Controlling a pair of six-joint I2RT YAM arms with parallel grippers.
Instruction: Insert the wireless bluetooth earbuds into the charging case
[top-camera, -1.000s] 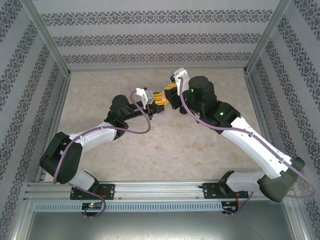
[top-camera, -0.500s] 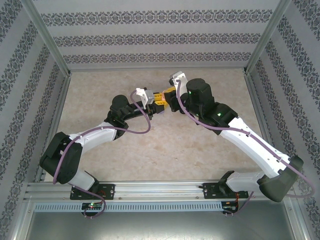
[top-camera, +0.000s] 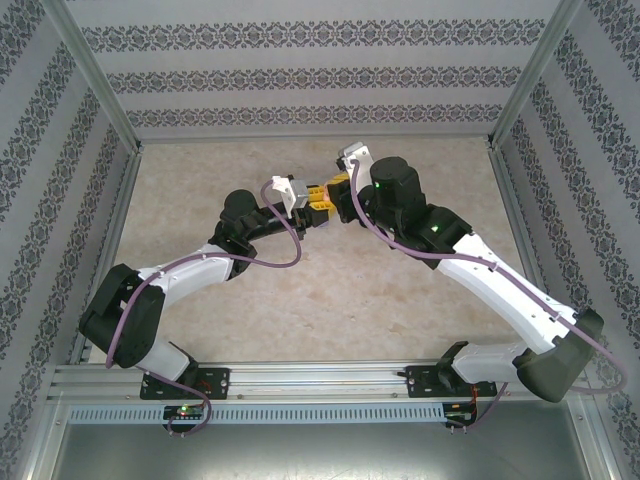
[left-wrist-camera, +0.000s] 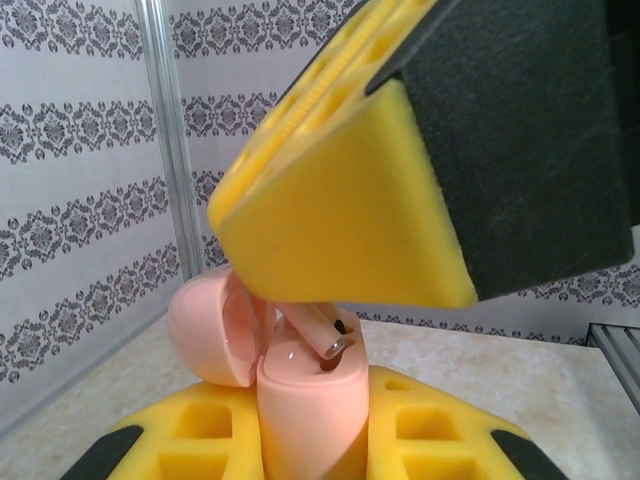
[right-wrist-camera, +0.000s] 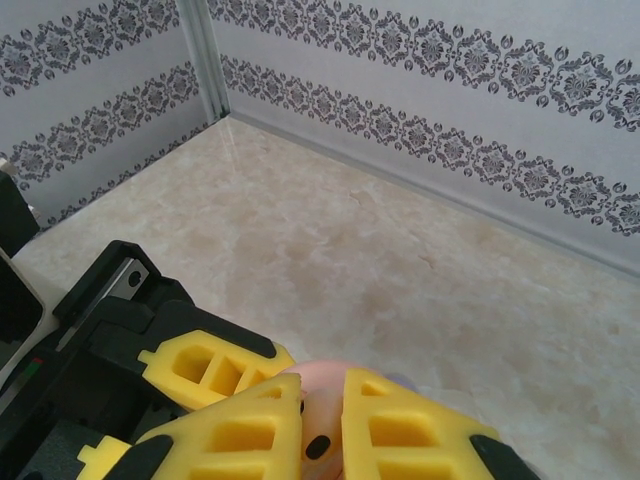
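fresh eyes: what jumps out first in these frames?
The left claw and right claw meet almost tip to tip over the middle of the table. In the left wrist view, the left claw grips a pale pink charging case, its lid flipped open. Just above, the right claw holds a pink earbud, stem angled down at the case's mouth.

Beige marbled bench (top-camera: 330, 300) reaching patterned walls (top-camera: 320, 120) on three sides; aluminium rail (top-camera: 320, 378) running along near edge, carrying left arm base (top-camera: 185, 382) and right arm base (top-camera: 465, 372).
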